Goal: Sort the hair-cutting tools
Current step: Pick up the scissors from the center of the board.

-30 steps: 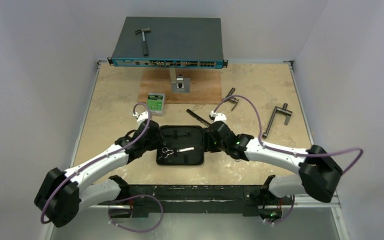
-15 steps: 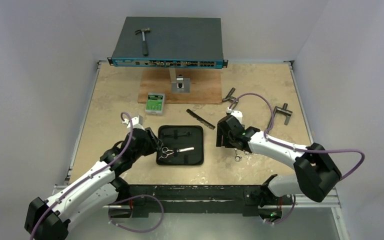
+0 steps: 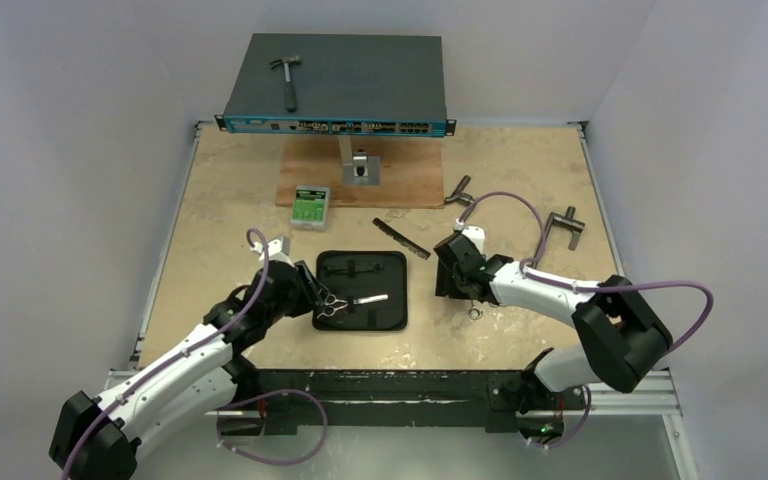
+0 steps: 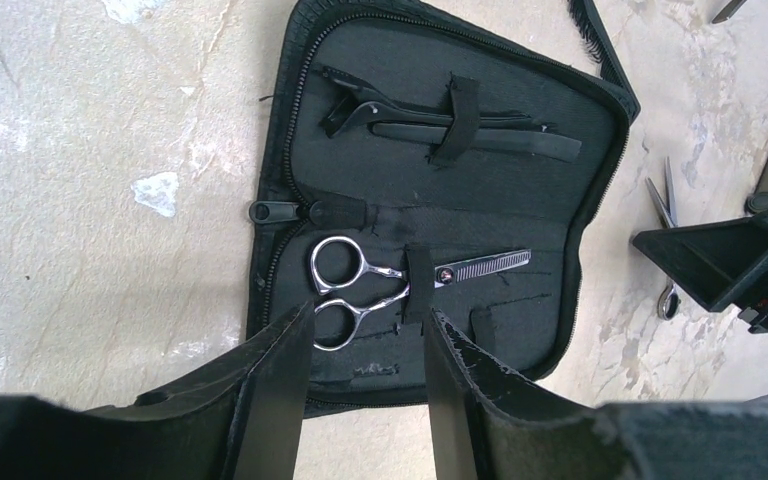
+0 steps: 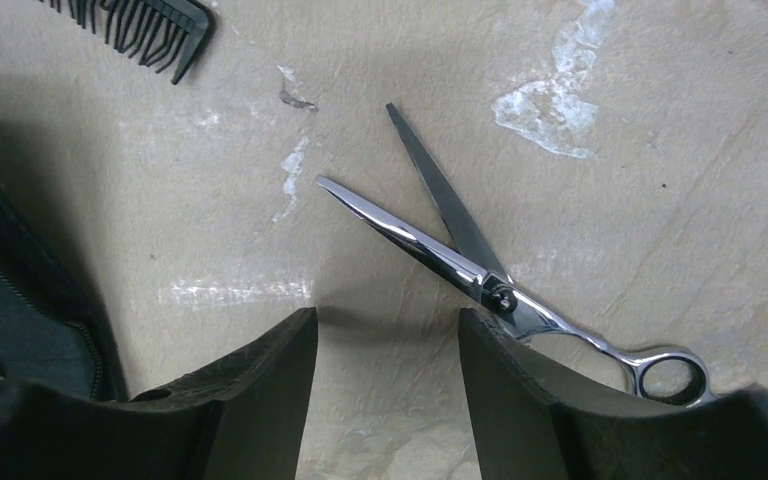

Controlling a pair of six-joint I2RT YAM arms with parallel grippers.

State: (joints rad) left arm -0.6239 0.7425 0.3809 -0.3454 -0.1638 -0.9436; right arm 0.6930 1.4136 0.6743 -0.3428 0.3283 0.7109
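An open black zip case [image 3: 392, 262] [image 4: 600, 150] lies mid-table. Silver thinning scissors [image 3: 345, 301] [image 4: 380, 285] sit in it under a strap, and a black hair clip [image 4: 430, 122] sits in its upper half. My left gripper [image 3: 312, 294] [image 4: 365, 325] is open and empty, just at the scissors' ring handles. A second pair of silver scissors [image 5: 480, 265] [image 3: 474, 309] lies blades apart on the table right of the case. My right gripper [image 3: 452, 282] [image 5: 388, 325] is open and empty beside its blades. The black comb [image 3: 401, 238] [image 5: 145, 25] lies beyond the case.
Grey T-handle tools [image 3: 552, 238] [image 3: 462, 192] lie at the right. A green-labelled box [image 3: 311, 206] sits left of centre, a wooden board [image 3: 400, 180] with a metal stand behind. A hammer [image 3: 287, 80] rests on the network switch [image 3: 338, 85] at the back.
Both arms were at the case a second ago. The right gripper moved right to the loose scissors; the left stays at the case's left edge.
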